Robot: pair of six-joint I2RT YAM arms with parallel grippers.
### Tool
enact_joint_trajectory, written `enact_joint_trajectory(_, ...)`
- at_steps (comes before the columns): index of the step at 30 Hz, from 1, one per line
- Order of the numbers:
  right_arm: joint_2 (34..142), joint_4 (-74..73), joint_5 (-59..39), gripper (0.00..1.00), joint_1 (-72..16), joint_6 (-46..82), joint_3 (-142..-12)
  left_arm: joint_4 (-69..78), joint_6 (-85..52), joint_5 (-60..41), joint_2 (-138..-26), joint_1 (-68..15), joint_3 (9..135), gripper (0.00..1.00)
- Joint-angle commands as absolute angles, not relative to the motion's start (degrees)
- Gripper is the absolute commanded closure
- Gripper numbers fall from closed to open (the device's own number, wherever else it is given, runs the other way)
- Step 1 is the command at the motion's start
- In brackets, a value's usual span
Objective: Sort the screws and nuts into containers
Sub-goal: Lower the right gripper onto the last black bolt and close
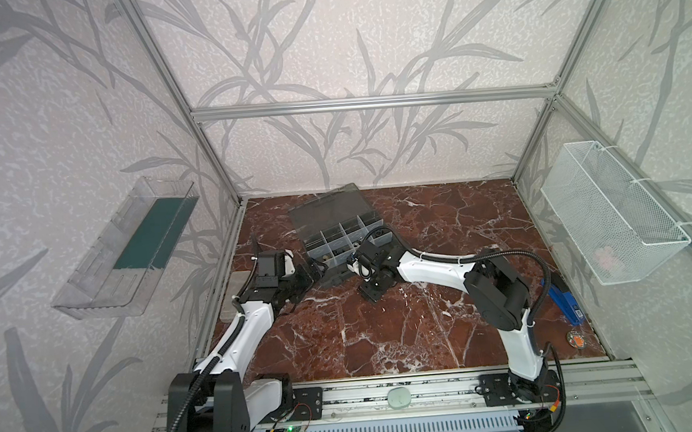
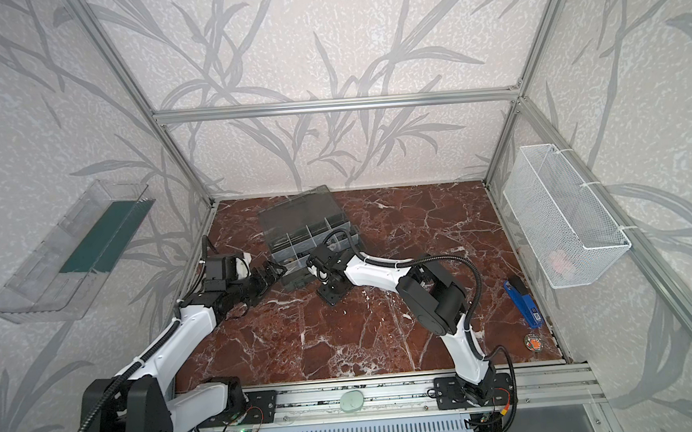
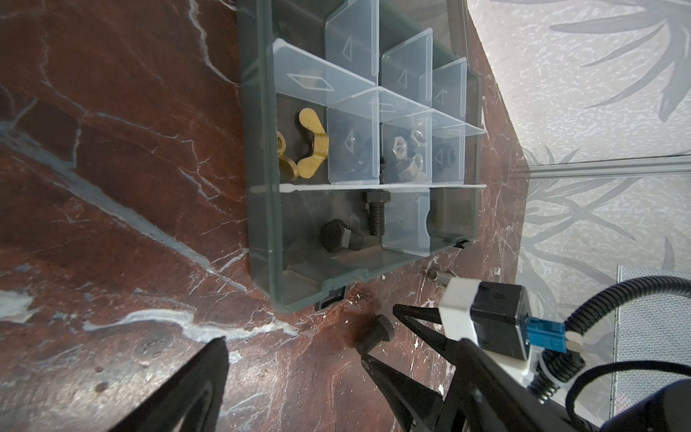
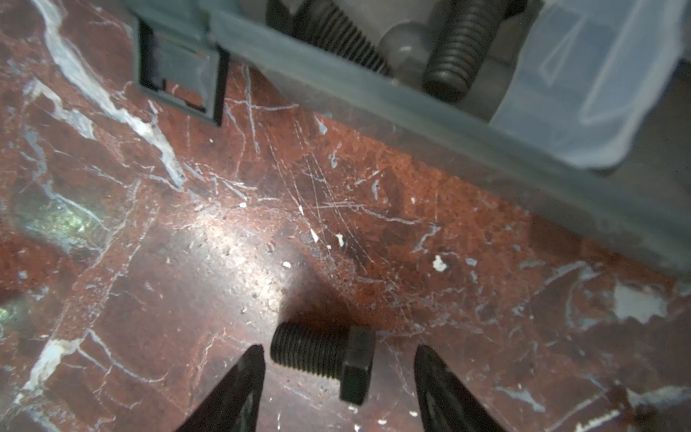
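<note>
right pincer [image 4: 338, 351], wrist view: lowered close to the red marble-patterned table [image 4: 187, 243], jaws spread part way, one finger on each side of a black screw [image 4: 321, 357], neither finger touching it. the screw lies flat on the table, outside the dark grey organizer case [image 4: 411, 112] and just in front of its near wall. left wrist view: the same screw [image 3: 374, 333] between the right pincer's fingertips [image 3: 415, 313]. inside the case [image 3: 261, 168], two black screws [image 3: 375, 217] lie in the long cell against that near wall. brass wing nuts [image 3: 310, 149] sit in an end cell of the next row, and silver hex nuts [image 3: 405, 153] two cells along. left pincer [image 1: 315, 271]: it hangs low at the near left corner of the case, jaws wide and holding nothing; both of its fingers [image 3: 209, 374] show in its own camera. in both top views the case stands toward the back left of the table, its smoky lid [image 1: 327, 206] thrown back toward the rear wall.
</note>
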State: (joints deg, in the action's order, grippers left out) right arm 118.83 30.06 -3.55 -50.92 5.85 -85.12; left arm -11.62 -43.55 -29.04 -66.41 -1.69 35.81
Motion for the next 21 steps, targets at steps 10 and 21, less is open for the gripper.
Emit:
enact_joint_trajectory(10, 120.0, 30.5, -2.4, 0.35, -51.6, 10.2, -85.6, -12.1, -43.0, -28.9, -66.6, -1.3, 35.2, 0.07)
enact_joint_trajectory(21, 120.4, 30.7, -2.5, 0.36, -52.1, 10.6, -85.7, -11.7, -43.0, -29.0, -66.7, -1.3, 34.7, 0.07)
